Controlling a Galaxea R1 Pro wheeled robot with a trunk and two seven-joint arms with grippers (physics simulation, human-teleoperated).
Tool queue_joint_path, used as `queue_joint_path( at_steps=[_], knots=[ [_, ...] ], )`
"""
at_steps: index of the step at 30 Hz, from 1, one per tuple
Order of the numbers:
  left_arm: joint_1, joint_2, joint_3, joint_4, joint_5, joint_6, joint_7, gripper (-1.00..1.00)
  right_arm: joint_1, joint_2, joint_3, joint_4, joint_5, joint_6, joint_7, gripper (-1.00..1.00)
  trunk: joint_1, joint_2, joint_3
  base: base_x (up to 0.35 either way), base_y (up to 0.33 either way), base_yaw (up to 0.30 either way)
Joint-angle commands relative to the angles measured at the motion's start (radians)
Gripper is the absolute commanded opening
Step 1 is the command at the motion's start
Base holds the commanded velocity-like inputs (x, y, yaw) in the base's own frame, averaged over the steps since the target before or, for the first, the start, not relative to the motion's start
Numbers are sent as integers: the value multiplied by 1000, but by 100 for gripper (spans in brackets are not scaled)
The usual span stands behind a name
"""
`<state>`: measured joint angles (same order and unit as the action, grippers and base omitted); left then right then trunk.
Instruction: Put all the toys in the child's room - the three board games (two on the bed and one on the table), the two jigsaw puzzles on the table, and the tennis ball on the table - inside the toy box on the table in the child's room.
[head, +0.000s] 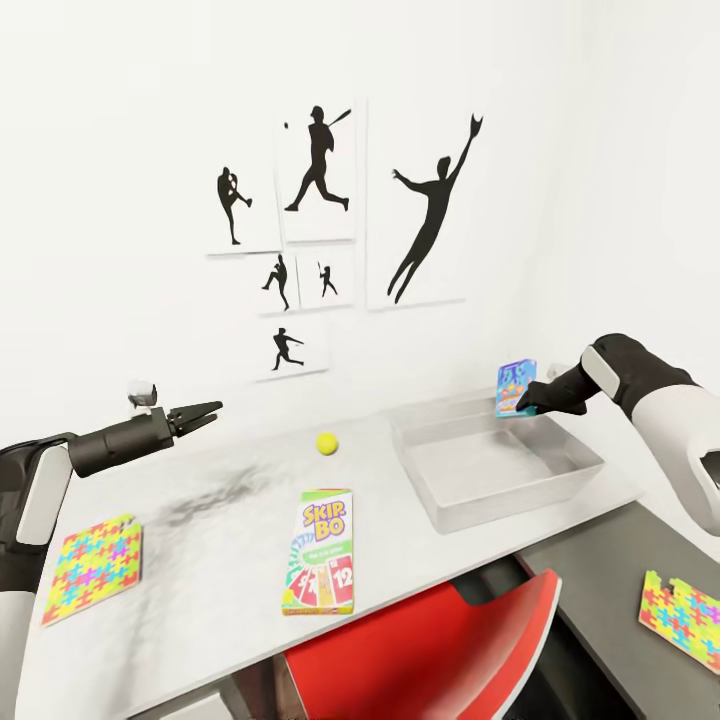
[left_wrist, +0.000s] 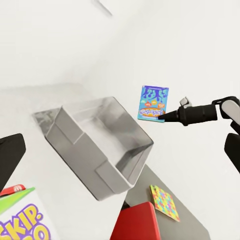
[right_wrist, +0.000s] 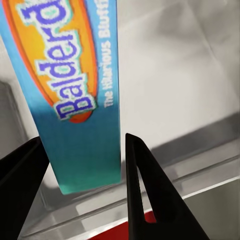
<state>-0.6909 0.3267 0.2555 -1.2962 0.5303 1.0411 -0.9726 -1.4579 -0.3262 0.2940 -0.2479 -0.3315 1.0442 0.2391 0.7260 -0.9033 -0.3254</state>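
our right gripper (head: 522, 405) pinches the blue game (head: 515, 387) by its lower edge and holds it upright in the air over the far right corner of the toy box (head: 497, 490). in the right wrist view the game (right_wrist: 70, 95) sits between the two black fingers (right_wrist: 145, 190), its cover reading "balderd…", with the grey floor of the box (right_wrist: 195, 90) behind it. from the left wrist view the game (left_wrist: 153, 103) hangs clear above the box (left_wrist: 95, 145), with the right gripper (left_wrist: 167, 117) at its lower corner.

our left gripper (head: 203, 412) hovers over the left part of the table (head: 200, 520), holding nothing, its fingers wide open.

the box rests on the table's right end with nothing in it. the ball (head: 327, 443) lies on the table just left of the box. the skip-bo game (head: 319, 550) lies flat near the front edge, and its corner (left_wrist: 20, 220) shows in the left wrist view. one puzzle (head: 93, 567) lies flat at the table's left end. the other puzzle (head: 683, 605) lies on the lower dark section to the right, also seen in the left wrist view (left_wrist: 166, 202). a red chair (head: 430, 650) stands at the table's front edge.
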Motion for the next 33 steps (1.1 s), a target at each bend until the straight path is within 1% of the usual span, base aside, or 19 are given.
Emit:
queue_joint_path(
  at_steps=[1, 33],
  knots=[
    [-1, 0, 1, 0, -3, 4, -5, 100, -1, -1, 8, -1, -8, 3, 0, -100, -4, 6, 0, 0, 0, 0],
    [-1, 5, 1, 0, -4, 4, -5, 100, -1, -2, 10, 0, -5, 3, -1, -100, -127, 230, 48, 0, 0, 0]
  ],
)
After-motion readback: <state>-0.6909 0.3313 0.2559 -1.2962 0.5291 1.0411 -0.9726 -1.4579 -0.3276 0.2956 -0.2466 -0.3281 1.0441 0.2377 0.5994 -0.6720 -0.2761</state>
